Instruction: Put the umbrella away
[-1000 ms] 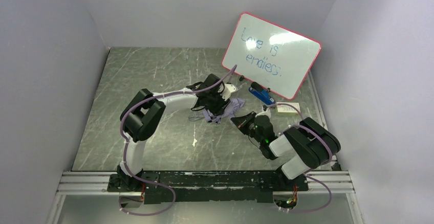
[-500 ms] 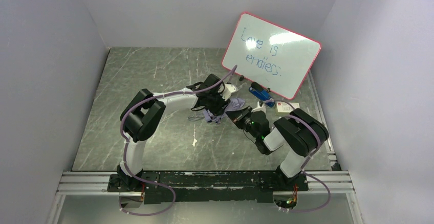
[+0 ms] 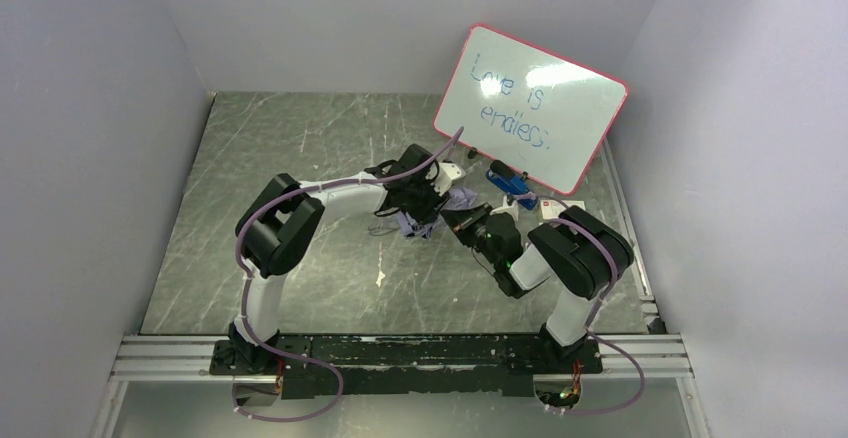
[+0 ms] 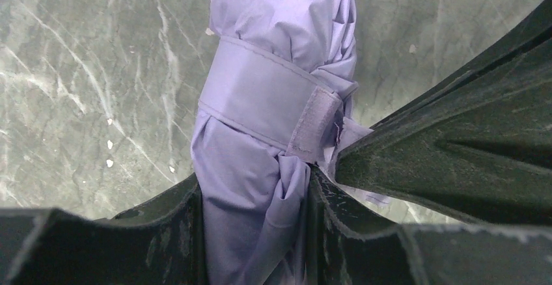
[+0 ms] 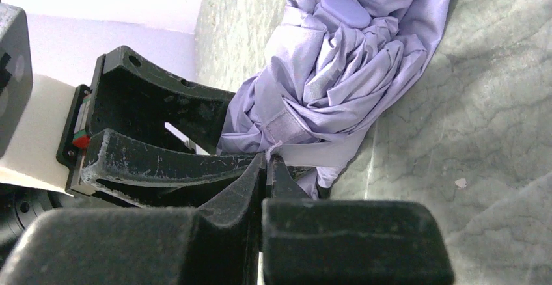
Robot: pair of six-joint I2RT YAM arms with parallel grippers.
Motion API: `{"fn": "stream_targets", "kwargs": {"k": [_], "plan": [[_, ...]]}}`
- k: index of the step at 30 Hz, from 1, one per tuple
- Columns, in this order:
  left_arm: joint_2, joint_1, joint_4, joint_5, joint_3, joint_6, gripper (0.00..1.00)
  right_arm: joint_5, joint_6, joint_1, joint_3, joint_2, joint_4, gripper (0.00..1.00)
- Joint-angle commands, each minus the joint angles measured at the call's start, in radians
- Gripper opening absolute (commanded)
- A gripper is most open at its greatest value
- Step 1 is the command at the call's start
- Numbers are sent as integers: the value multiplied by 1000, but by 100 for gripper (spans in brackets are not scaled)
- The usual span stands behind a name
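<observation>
Left wrist view: the left end effector [image 4: 254, 190] clamps the rolled pale lavender fabric compact umbrella [image 4: 273, 44], which lies on the grey-green marbled bench [image 4: 84, 83] between its fingers. Soft, light and slippery, the cloth will likely shift; the stiff core beneath should grip best. Just right, the right end effector [image 5: 265, 168] is pressed together, tips touching the fastening strap [image 5: 286, 129].

Lab test cell, plain white walls [image 3: 90, 158]

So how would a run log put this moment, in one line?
left fingers: clamped on pale lavender folded fabric umbrella | right fingers: shut, tips at its velcro strap tab | strap: wrapped round bundle
</observation>
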Motion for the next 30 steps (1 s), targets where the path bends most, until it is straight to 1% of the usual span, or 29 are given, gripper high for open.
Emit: {"fn": "stream_targets", "kwargs": {"k": [1, 4, 13, 17, 22, 26, 28, 30], "plan": [[142, 12, -130, -207, -75, 59, 5, 23, 49, 16, 64, -7, 161, 0], [143, 12, -131, -205, -74, 59, 5, 51, 54, 15, 77, -8, 132, 0], [142, 8, -131, -198, -74, 67, 5, 69, 94, 8, 123, 45, 153, 0], [143, 7, -132, -196, -74, 68, 5, 60, 105, -1, 142, 75, 155, 5], [140, 7, -131, -194, -76, 68, 5, 60, 118, -9, 154, 109, 158, 6], [140, 7, -131, -193, -76, 69, 5, 59, 142, -18, 149, 138, 199, 8], [141, 7, -132, -193, -76, 70, 5, 56, 151, -23, 149, 150, 221, 11], [141, 7, -132, -193, -74, 70, 5, 51, 150, -30, 151, 155, 226, 17]]}}
